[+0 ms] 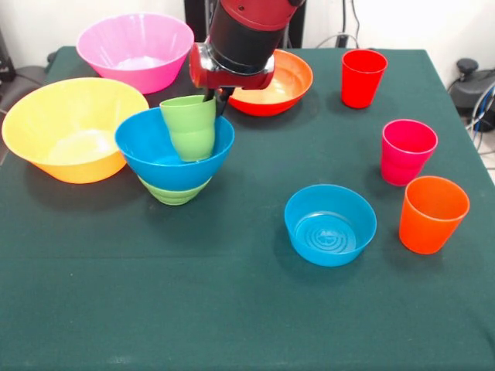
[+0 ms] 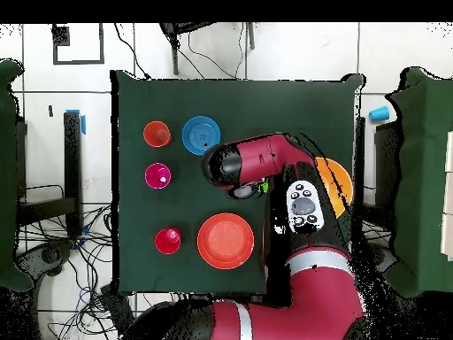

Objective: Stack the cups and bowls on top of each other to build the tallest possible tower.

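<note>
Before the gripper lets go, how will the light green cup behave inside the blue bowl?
The light green cup leans tilted in the wide blue bowl, so it may tip over. Its glossy sides look slippery. It probably is light and stiff.

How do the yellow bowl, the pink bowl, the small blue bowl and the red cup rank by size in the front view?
1. Yellow bowl and pink bowl: they look alike; the yellow one is nearer the camera, so I do not rank them.
2. Small blue bowl.
3. Red cup.
</note>
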